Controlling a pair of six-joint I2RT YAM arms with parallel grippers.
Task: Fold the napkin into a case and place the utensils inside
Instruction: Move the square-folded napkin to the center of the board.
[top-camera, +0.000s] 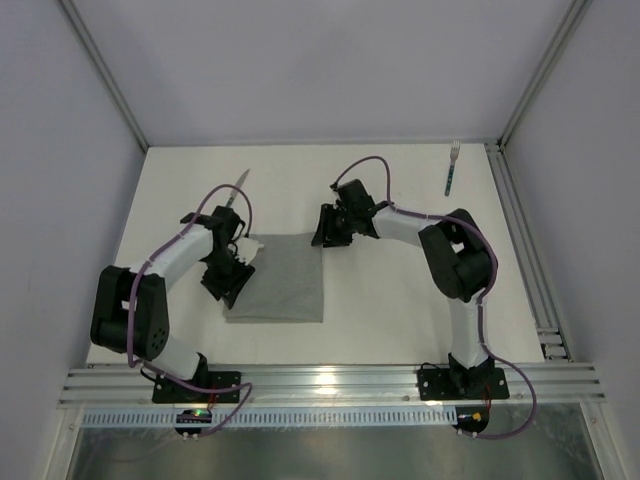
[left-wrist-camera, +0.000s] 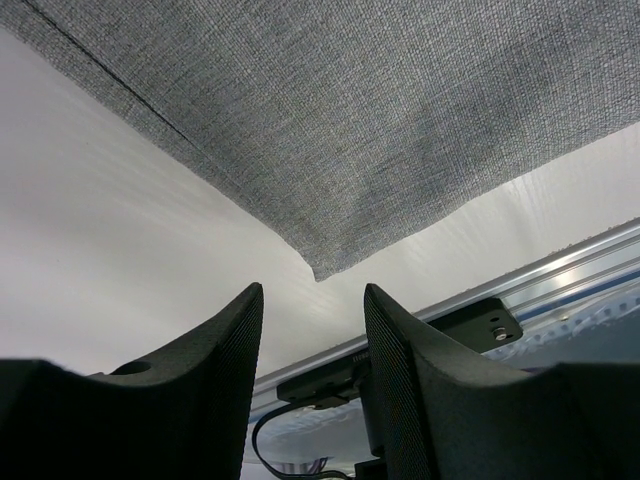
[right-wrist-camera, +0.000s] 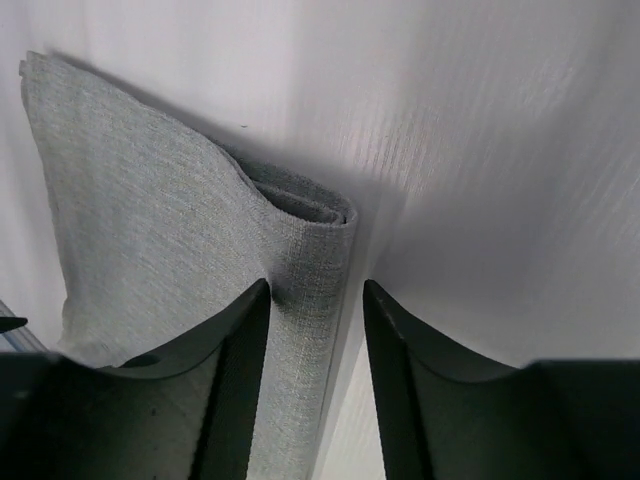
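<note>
Surface: a white table (top-camera: 400, 320) boxed in by pale walls, with an aluminium rail (top-camera: 330, 380) along the near edge where both arm bases are bolted.
Napkin: the napkin (top-camera: 278, 278) lies flat as a folded grey rectangle, left of the table's middle and between the two grippers.
Left gripper: the left gripper (top-camera: 228, 285) sits low at the napkin's left edge, towards its near corner.
Left gripper state: released. In the left wrist view the black fingers (left-wrist-camera: 215, 380) stand apart with no cloth in the gap, and the cloth's corner (left-wrist-camera: 320, 270) lies just ahead of the tips, apart from them.
Right gripper: the right gripper (top-camera: 325, 235) sits at the napkin's far right corner.
Right gripper state: jaws parted, not clenched. The right wrist view shows the doubled, rolled fold (right-wrist-camera: 310, 215) running down into the gap. It lies against one finger (right-wrist-camera: 235, 380), and a strip of table shows beside the other.
Knife: the knife (top-camera: 237, 188) lies on the table beyond the left arm, well apart from the cloth.
Fork: the fork (top-camera: 452, 168) lies at the far right corner, tines pointing away, well apart from both grippers.
In the way: the left arm's forearm and cable cross between the knife and the napkin. Nothing lies on the cloth.
</note>
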